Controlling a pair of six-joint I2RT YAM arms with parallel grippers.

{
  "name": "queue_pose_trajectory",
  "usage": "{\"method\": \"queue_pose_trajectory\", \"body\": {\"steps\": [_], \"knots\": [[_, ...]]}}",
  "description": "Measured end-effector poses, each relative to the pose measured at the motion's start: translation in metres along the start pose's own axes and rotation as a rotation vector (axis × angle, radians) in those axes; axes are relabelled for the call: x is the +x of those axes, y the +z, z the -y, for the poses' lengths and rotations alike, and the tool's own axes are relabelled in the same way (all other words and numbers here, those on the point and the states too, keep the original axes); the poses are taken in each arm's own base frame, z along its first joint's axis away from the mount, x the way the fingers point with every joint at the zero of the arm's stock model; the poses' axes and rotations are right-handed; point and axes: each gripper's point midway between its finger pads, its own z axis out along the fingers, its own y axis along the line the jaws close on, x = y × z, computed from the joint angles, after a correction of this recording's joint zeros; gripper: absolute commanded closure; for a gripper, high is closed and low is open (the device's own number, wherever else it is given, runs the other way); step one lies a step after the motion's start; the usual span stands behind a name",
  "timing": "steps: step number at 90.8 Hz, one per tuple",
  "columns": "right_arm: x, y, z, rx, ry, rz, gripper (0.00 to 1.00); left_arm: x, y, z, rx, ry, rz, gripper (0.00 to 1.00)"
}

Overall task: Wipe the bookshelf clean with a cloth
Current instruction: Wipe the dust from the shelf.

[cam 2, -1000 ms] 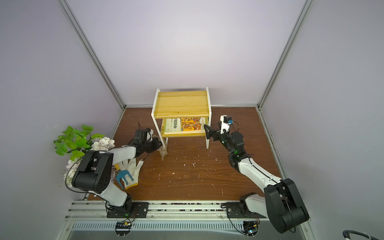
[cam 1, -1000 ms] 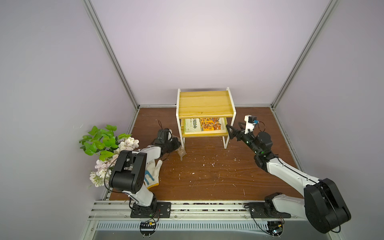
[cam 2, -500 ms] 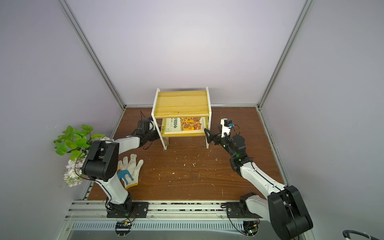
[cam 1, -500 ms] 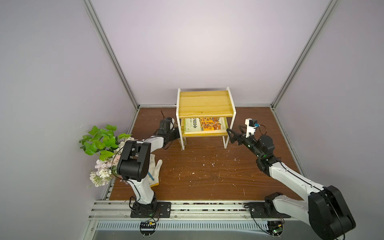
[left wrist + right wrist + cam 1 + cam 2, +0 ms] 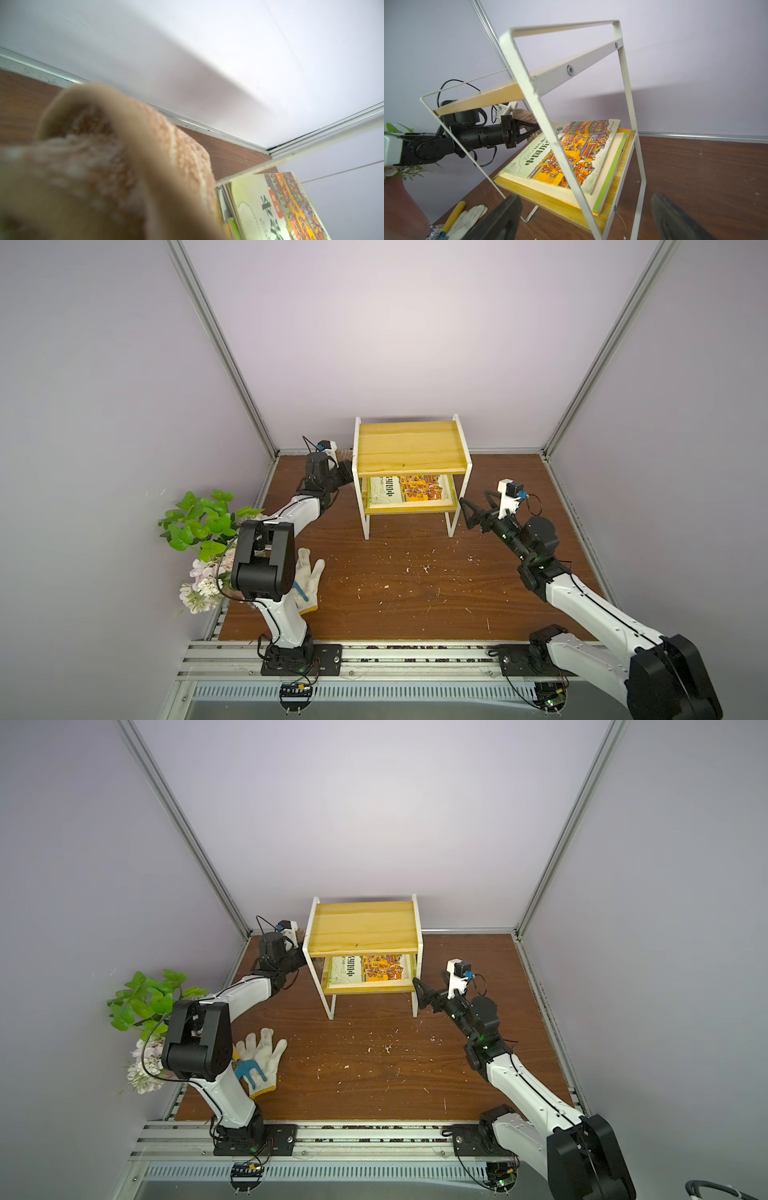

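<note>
i grip the cloth (image 5: 124,166) in my left claw (image 5: 530,131) at the left edge of the bookshelf (image 5: 409,448); right claw (image 5: 466,513) spread wide beside its right leg; books (image 5: 409,493) on lower tier

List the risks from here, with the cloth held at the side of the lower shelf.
1. The right gripper is open by a leg of the bookshelf, not clamped on it; a push from the far side may slide the light frame.
2. The left gripper, shut on the cloth, points at the books on the lower board; wiping may shove them out.
3. The cloth may snag on the thin side frame.
</note>
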Motion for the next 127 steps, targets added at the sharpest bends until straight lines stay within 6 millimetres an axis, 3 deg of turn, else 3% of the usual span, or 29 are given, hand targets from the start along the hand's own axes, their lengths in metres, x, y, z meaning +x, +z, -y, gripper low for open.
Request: {"method": "queue_pose_trajectory", "body": {"steps": [4, 16, 22, 27, 40, 45, 51, 64, 72, 76, 80, 92, 98, 107, 116, 127], "knots": [[0.002, 0.001, 0.001, 0.002, 0.002, -0.005, 0.01, 0.016, 0.008, -0.014, -0.02, -0.025, -0.026, 1.0], [0.005, 0.002, 0.002, 0.005, 0.001, -0.013, 0.01, 0.095, 0.019, -0.071, -0.135, -0.139, -0.184, 1.0], [0.004, 0.001, 0.002, 0.005, -0.007, -0.011, 0.01, 0.114, 0.016, -0.082, -0.177, -0.17, -0.238, 1.0], [0.004, 0.002, 0.002, 0.007, -0.013, -0.011, 0.01, 0.102, 0.019, -0.078, -0.188, -0.165, -0.237, 1.0], [0.003, 0.002, 0.002, 0.006, -0.018, -0.009, 0.01, 0.003, 0.038, -0.029, -0.105, -0.055, -0.07, 1.0], [0.003, 0.002, 0.002, 0.006, -0.017, -0.006, 0.01, -0.02, 0.037, -0.014, -0.072, -0.024, -0.015, 1.0], [0.003, 0.002, 0.002, 0.006, -0.014, -0.006, 0.01, -0.015, 0.026, -0.016, -0.079, -0.013, 0.002, 1.0], [0.003, 0.002, 0.001, 0.002, -0.015, -0.008, 0.01, 0.061, -0.003, -0.07, -0.275, -0.043, -0.147, 1.0], [0.005, 0.002, 0.002, 0.004, -0.013, -0.014, 0.01, 0.081, -0.03, -0.089, -0.399, -0.048, -0.206, 1.0], [0.006, 0.002, 0.003, 0.007, -0.01, -0.022, 0.01, 0.075, -0.046, -0.084, -0.426, -0.039, -0.193, 1.0], [0.008, 0.002, 0.004, 0.013, -0.004, -0.029, 0.01, 0.057, -0.062, -0.071, -0.429, -0.023, -0.139, 1.0], [0.005, 0.0, 0.007, 0.035, 0.012, -0.019, 0.01, -0.017, -0.098, 0.004, -0.274, 0.046, 0.085, 1.0], [0.002, 0.0, 0.007, 0.038, 0.016, -0.006, 0.01, -0.046, -0.097, 0.036, -0.193, 0.076, 0.135, 1.0], [-0.002, 0.0, 0.005, 0.033, 0.025, 0.005, 0.01, -0.082, -0.075, 0.069, -0.108, 0.115, 0.16, 1.0], [-0.005, 0.0, 0.004, 0.025, 0.039, 0.015, 0.01, -0.079, -0.052, 0.071, -0.083, 0.121, 0.129, 1.0], [-0.005, 0.0, 0.003, 0.021, 0.057, 0.017, 0.01, -0.037, -0.03, 0.042, -0.124, 0.095, 0.024, 1.0]]}}
